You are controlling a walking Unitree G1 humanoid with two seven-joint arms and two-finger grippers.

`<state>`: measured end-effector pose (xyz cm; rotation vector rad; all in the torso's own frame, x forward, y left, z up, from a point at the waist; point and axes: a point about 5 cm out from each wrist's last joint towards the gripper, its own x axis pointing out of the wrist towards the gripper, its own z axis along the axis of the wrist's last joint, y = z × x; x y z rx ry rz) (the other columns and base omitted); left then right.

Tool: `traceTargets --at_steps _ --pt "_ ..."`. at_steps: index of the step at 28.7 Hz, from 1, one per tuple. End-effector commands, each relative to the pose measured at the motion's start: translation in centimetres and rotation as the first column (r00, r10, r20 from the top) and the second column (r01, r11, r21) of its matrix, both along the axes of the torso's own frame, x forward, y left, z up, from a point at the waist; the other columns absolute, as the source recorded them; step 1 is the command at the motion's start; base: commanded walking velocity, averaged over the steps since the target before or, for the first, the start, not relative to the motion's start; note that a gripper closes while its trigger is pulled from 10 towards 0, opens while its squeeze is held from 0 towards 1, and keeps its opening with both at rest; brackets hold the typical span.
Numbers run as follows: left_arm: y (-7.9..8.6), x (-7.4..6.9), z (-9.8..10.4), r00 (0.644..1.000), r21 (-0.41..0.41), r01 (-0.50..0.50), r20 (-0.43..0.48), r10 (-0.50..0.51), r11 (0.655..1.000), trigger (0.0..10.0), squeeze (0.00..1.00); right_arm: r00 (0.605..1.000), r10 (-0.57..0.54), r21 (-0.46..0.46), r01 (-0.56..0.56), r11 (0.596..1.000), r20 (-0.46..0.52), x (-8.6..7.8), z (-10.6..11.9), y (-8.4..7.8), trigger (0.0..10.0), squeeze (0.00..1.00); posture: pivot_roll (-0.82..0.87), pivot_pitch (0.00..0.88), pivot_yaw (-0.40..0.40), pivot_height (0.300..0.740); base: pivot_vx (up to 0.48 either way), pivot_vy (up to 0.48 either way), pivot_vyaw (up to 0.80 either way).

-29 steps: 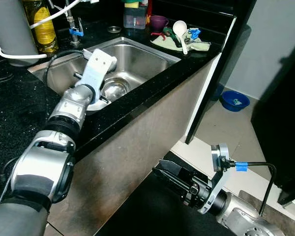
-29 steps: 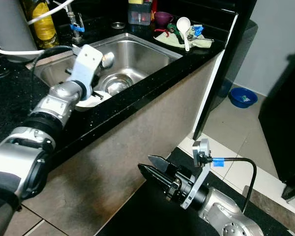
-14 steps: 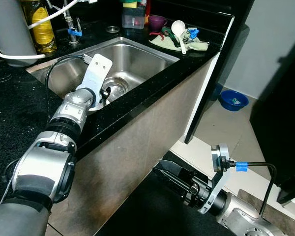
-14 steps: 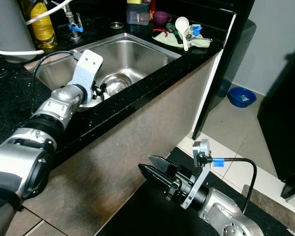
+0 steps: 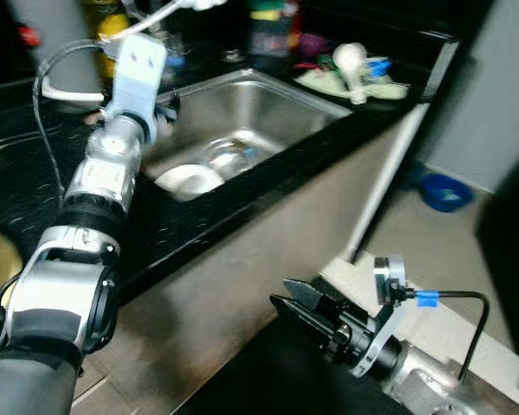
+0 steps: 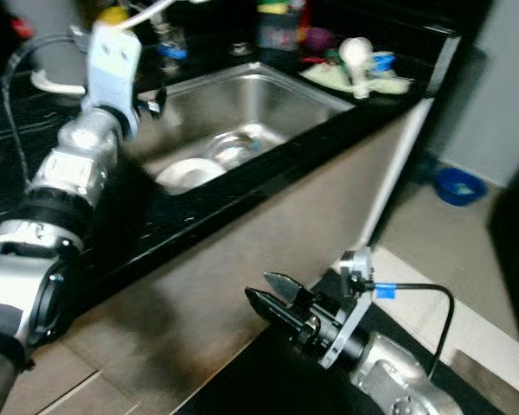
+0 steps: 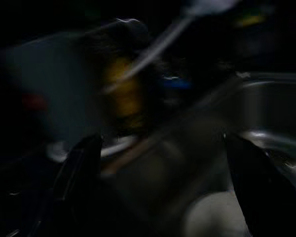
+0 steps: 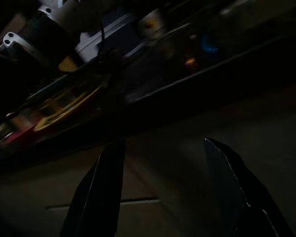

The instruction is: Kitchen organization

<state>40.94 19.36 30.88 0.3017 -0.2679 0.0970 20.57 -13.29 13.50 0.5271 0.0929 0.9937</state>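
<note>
Shiny steel sink [image 5: 281,108] sunk in speckled black tabletop [image 5: 35,181], holding round white plate [image 5: 189,180] and steel bowl [image 5: 231,157]. Left gripper [image 7: 158,163] raised above sink's edge, fingers wide, empty. Right gripper [image 6: 272,298] low beside cabinet, fingers spread.

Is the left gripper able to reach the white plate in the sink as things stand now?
Probably yes. The left gripper is open above the sink's left edge, and the white plate lies uncovered in the basin beside a steel bowl, with nothing between them.
</note>
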Motion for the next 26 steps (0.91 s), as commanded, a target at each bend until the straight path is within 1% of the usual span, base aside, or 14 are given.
traceTargets --at_steps 1,3,6,7,8,9,11,12,13,14,15,19,24,26 --pt "0.5 -0.2 -0.2 1.000 -0.010 -0.019 -0.003 0.019 1.000 10.0 0.00 1.000 0.017 0.008 -0.017 1.000 0.004 0.0 0.1 0.2 10.0 0.00 0.03 0.056 -0.035 0.740 0.000 0.000 0.80" --pt "0.8 -0.5 0.0 0.999 -0.014 -0.030 0.016 0.030 0.999 10.0 0.00 1.000 0.020 0.011 -0.020 1.000 0.003 0.0 0.0 0.2 10.0 0.00 0.03 0.056 -0.035 0.740 0.000 0.000 0.79" --pt "1.5 -1.3 0.4 0.996 -0.003 -0.071 0.050 0.071 0.997 10.0 0.00 0.999 0.037 0.023 -0.037 0.999 -0.002 0.0 -0.1 0.2 10.0 0.00 0.04 0.049 -0.037 0.740 0.000 0.000 0.79" --pt "1.5 -1.3 0.4 0.996 -0.003 -0.071 0.050 0.071 0.997 10.0 0.00 0.999 0.037 0.023 -0.037 0.999 -0.002 0.0 -0.1 0.2 10.0 0.00 0.04 0.049 -0.037 0.740 0.000 0.000 0.79" --pt "1.3 -2.1 0.0 0.996 -0.010 -0.082 0.030 0.082 0.997 10.0 0.00 0.999 0.049 0.031 -0.049 0.998 -0.006 0.1 -0.4 0.3 10.0 0.00 0.06 0.023 -0.030 0.740 0.000 0.000 0.79" --pt "1.3 -2.1 0.0 0.996 -0.010 -0.082 0.030 0.082 0.997 10.0 0.00 0.999 0.049 0.031 -0.049 0.998 -0.006 0.1 -0.4 0.3 10.0 0.00 0.06 0.023 -0.030 0.740 0.000 0.000 0.79" --pt "0.3 -2.6 -0.2 0.996 -0.033 -0.090 -0.025 0.089 0.995 10.0 0.00 0.998 0.054 0.049 -0.054 0.997 -0.010 0.0 -0.4 0.2 10.0 0.00 0.07 0.036 -0.037 0.740 0.000 0.000 0.79" --pt "-0.5 -2.9 -0.3 0.994 -0.075 -0.097 -0.065 0.092 0.992 10.0 0.00 0.999 0.052 0.066 -0.051 0.997 -0.014 0.0 -0.4 0.1 10.0 0.00 0.07 0.036 -0.038 0.740 0.000 0.000 0.78" --pt "-1.0 -3.0 -0.5 0.993 -0.103 -0.091 -0.083 0.083 0.990 10.0 0.00 0.999 0.050 0.069 -0.049 0.996 -0.016 0.0 -0.4 0.1 10.0 0.00 0.08 0.032 -0.034 0.740 0.000 0.000 0.78" --pt "-1.0 -3.0 -0.5 0.993 -0.103 -0.091 -0.083 0.083 0.990 10.0 0.00 0.999 0.050 0.069 -0.049 0.996 -0.016 0.0 -0.4 0.1 10.0 0.00 0.08 0.032 -0.034 0.740 0.000 0.000 0.78" --pt "-2.1 -3.1 -0.9 0.991 -0.145 -0.075 -0.119 0.058 0.987 10.0 0.00 0.999 0.050 0.069 -0.048 0.996 -0.017 0.2 -0.5 0.0 10.0 0.00 0.07 0.026 -0.027 0.740 0.000 0.000 0.76" --pt "-3.5 -4.0 -0.9 0.989 -0.193 -0.065 -0.145 0.038 0.979 10.0 0.00 0.998 0.060 0.075 -0.058 0.995 -0.017 0.3 -0.4 0.2 10.0 0.00 0.08 0.039 -0.027 0.740 0.000 0.000 0.40" --pt "-3.8 -4.6 -1.1 0.980 -0.228 -0.089 -0.194 0.044 0.970 10.0 0.00 0.998 0.059 0.080 -0.057 0.995 -0.019 0.3 -0.5 0.2 10.0 0.00 0.08 0.033 -0.022 0.740 0.000 0.000 0.00" --pt "-3.6 -5.0 -0.7 0.974 -0.235 -0.127 -0.212 0.077 0.964 10.0 0.00 0.998 0.066 0.074 -0.064 0.995 -0.021 0.3 -0.7 0.2 10.0 0.00 0.08 0.016 -0.031 0.740 0.000 0.000 0.00"
